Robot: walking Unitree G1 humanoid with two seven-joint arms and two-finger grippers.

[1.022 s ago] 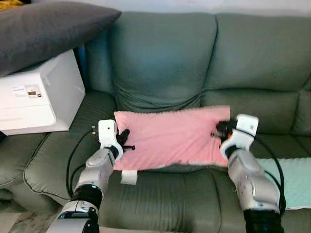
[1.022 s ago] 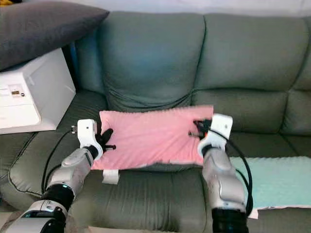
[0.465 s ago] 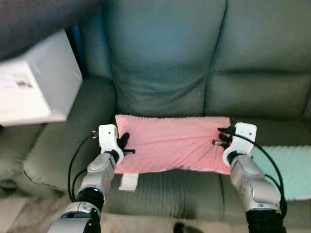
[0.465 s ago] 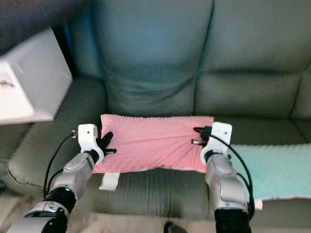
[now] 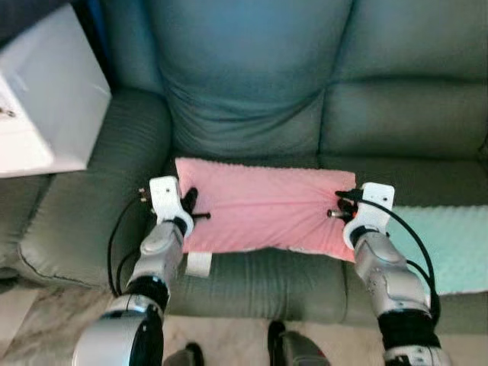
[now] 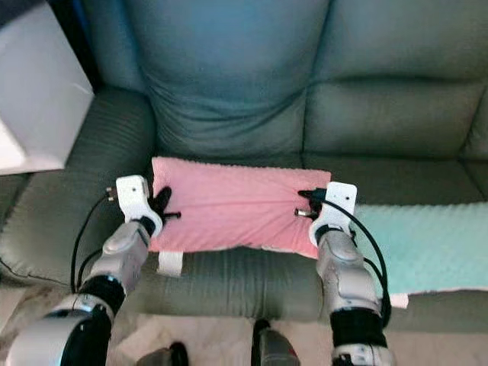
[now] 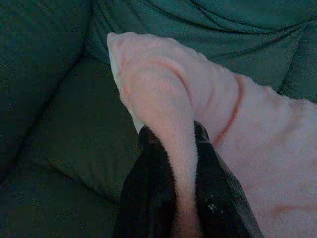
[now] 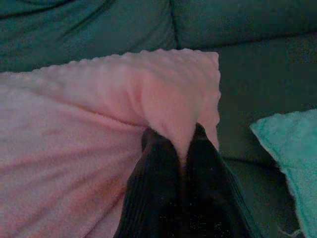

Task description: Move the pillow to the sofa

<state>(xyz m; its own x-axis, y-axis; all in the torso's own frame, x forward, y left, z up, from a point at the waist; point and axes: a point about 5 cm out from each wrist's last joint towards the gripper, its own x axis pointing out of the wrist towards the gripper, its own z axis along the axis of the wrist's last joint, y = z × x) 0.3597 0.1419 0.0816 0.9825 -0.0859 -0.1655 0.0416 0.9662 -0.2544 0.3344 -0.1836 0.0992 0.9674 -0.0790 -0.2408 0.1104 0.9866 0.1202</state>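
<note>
Soft, light pillow [image 5: 263, 213] held above the sofa [image 5: 252, 91] seat; both grippers [image 7: 184, 153] [image 8: 182, 144] pinch its short ends, jaws clenched.

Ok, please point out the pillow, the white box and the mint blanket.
pillow [image 5: 263, 207], left eye view, middle of its top face
white box [image 5: 53, 114], left eye view, its side
mint blanket [image 6: 423, 244], right eye view, its middle

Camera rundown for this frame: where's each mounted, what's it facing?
Left and right eye: on the head, looking down at the sofa; both arms show.
Left wrist: along the left gripper, shut on the pink pillow.
Right wrist: along the right gripper, shut on its other end.
All share the pillow.
</note>
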